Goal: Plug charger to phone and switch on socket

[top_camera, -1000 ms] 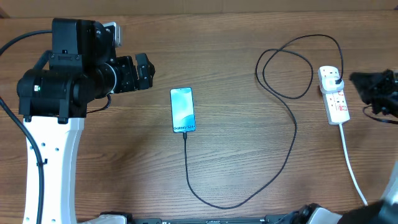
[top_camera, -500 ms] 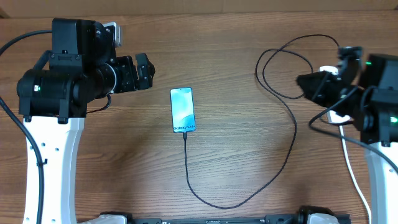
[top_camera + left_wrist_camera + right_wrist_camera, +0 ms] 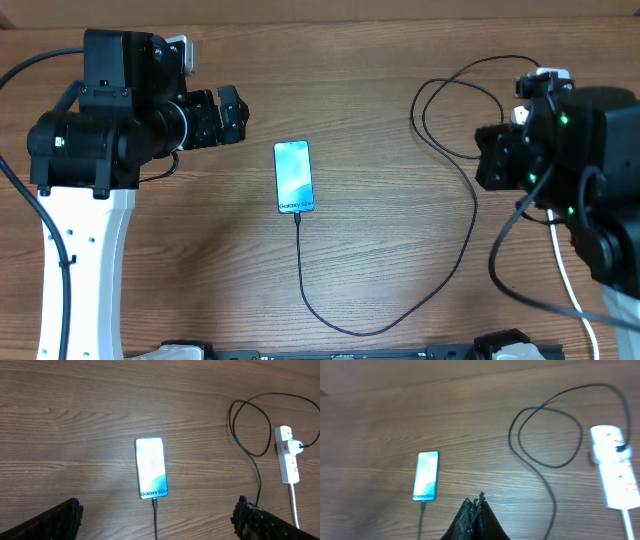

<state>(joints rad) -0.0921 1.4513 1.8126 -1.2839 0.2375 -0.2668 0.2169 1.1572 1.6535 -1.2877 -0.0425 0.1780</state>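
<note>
The phone lies screen up near the middle of the table, slightly toward the left edge. The charger is joined to the phone's near end; its cable runs toward the near edge, bends right, climbs and coils in loops toward the far right corner.

From overhead the right arm covers the socket by the right edge; only the thick white cord shows, trailing toward the near right corner. The left wrist view shows the socket whole, with red marks on its face and the white plug seated near its far end; whether the switch is on cannot be told.

The left gripper has its fingers wide apart with nothing between them; the phone shows between them on the table below. The right gripper has its fingers pressed together on nothing, with the phone to one side and the socket to the other.

A second ago the right arm sat at the right edge and the socket lay uncovered; the arm has since swung inward over it. The left arm, phone and charger are unchanged.
</note>
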